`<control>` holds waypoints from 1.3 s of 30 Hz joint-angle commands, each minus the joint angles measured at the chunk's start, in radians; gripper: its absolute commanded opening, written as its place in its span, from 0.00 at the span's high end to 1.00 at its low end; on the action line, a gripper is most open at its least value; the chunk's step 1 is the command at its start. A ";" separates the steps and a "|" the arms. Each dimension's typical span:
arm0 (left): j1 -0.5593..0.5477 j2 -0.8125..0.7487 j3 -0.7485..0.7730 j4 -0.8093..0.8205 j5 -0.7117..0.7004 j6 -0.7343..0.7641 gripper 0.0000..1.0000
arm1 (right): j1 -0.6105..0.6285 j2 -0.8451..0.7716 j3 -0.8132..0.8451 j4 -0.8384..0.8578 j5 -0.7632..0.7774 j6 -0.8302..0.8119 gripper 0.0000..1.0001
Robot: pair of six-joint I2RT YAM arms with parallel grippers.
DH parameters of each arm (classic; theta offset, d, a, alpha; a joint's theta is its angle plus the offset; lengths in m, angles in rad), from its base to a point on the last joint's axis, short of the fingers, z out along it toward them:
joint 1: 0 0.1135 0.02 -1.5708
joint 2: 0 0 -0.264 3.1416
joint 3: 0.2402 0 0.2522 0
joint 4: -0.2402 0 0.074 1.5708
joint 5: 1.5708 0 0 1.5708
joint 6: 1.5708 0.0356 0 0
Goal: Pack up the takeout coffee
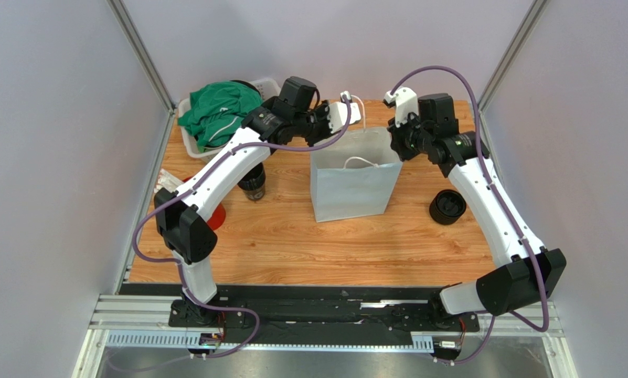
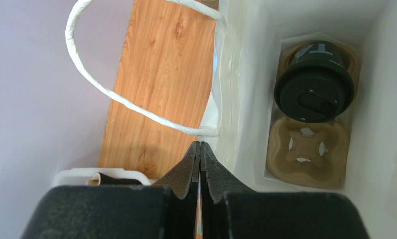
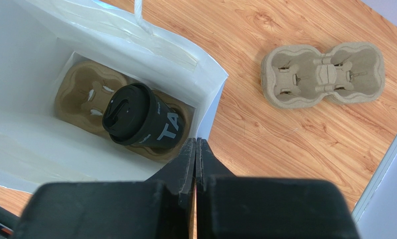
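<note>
The takeout coffee (image 2: 315, 89), a black paper cup with a black lid, leans in one socket of a brown pulp carrier (image 2: 307, 149) at the bottom of a white paper bag (image 1: 355, 185). The right wrist view shows the same cup (image 3: 140, 119), tilted, with white letters on its side. From the top view the cup is hidden inside the bag. My left gripper (image 2: 200, 145) is shut at the bag's left rim, just below the handle's root. My right gripper (image 3: 196, 142) is shut where the bag's right corner edge runs into its tips.
A second pulp carrier (image 3: 322, 74) lies on the wood beyond the bag. A squat black round piece (image 1: 448, 206) sits right of the bag. A white basket with green cloth (image 1: 214, 114) stands back left. A dark cup (image 1: 252, 183) and something red (image 1: 217, 214) sit under my left arm.
</note>
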 commanded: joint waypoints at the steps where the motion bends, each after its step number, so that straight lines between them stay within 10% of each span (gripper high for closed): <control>1: -0.001 -0.051 -0.033 0.082 -0.008 -0.028 0.97 | 0.001 -0.035 -0.013 0.024 0.006 0.029 1.00; 22: -0.004 -0.069 -0.089 0.214 -0.111 -0.089 0.99 | 0.033 -0.090 -0.053 0.047 -0.031 0.086 1.00; 32: 0.002 -0.202 -0.085 0.179 -0.184 -0.101 0.22 | 0.033 -0.159 -0.085 0.096 -0.039 0.070 0.45; 39: 0.028 -0.396 -0.137 0.116 -0.320 -0.101 0.08 | 0.035 -0.234 -0.119 0.155 -0.027 0.078 0.12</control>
